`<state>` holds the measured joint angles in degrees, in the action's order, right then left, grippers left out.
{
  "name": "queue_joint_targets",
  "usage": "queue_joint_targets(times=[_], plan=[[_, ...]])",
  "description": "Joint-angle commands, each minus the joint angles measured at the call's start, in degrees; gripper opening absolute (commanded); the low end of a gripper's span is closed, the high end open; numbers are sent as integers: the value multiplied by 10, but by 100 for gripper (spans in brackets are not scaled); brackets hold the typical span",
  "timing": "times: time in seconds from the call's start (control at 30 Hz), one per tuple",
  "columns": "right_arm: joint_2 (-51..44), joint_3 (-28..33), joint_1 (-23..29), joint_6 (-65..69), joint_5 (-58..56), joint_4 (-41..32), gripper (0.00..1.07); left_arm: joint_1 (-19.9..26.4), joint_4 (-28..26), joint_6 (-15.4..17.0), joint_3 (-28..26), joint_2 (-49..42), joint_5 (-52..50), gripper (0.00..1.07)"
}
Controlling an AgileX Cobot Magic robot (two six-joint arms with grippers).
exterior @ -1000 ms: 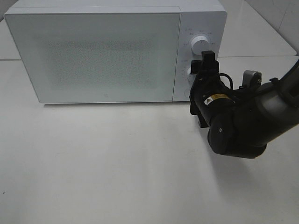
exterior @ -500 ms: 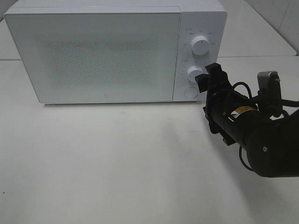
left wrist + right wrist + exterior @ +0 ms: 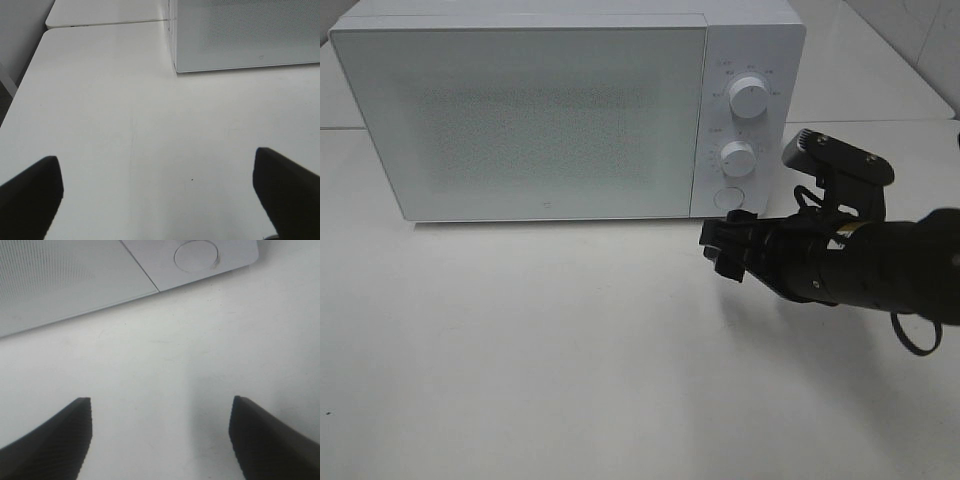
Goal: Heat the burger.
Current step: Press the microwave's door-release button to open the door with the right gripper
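**Right gripper waits by the microwave's button; burger out of sight**

A white table (image 3: 570,350) fills the high view, with pale counters behind it. A white microwave (image 3: 550,110) takes the upper left and centre of the frame, its speckled door (image 3: 520,120) closed. On the panel right of the door are an upper knob (image 3: 750,97), a lower knob (image 3: 738,157) and, lowest, a round button (image 3: 728,197).

The right gripper (image 3: 718,250) reaches in from the right edge and hovers just below and in front of the button, near but not touching. Its wrist view shows the button ahead and two spread, empty fingers. This placement suggests it is working at the controls, though what the button does cannot be read.

The left gripper (image 3: 157,195) is outside the high view. Its own camera shows its fingers wide apart with nothing between them, over bare table near the microwave's corner, seemingly parked out of the way.

The burger appears in no view. Whether it sits behind the opaque door cannot be told.
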<state>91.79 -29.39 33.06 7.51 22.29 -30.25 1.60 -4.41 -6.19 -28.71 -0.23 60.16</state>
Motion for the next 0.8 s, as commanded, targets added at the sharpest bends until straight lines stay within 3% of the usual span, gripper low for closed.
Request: queue_joint_targets(times=[0.03,0.3,0.37,0.6,0.8], plan=[[-12,-21,-26,-105,-83,-4,74,-2,0,0,1,-13,-6,98],[-40,-91,-107,-249,-319,8,74,-2,0,0,1,-13,-6,98],[-60,-111,-120,-257,-390,46,74,-2,0,0,1,-13,-6,98],[-126,-134,-122,-224,-515,141,74,-2,0,0,1,-13,-6,98],[-190,-134,-122,-197,-579,175,74,-2,0,0,1,-13,-6,98]])
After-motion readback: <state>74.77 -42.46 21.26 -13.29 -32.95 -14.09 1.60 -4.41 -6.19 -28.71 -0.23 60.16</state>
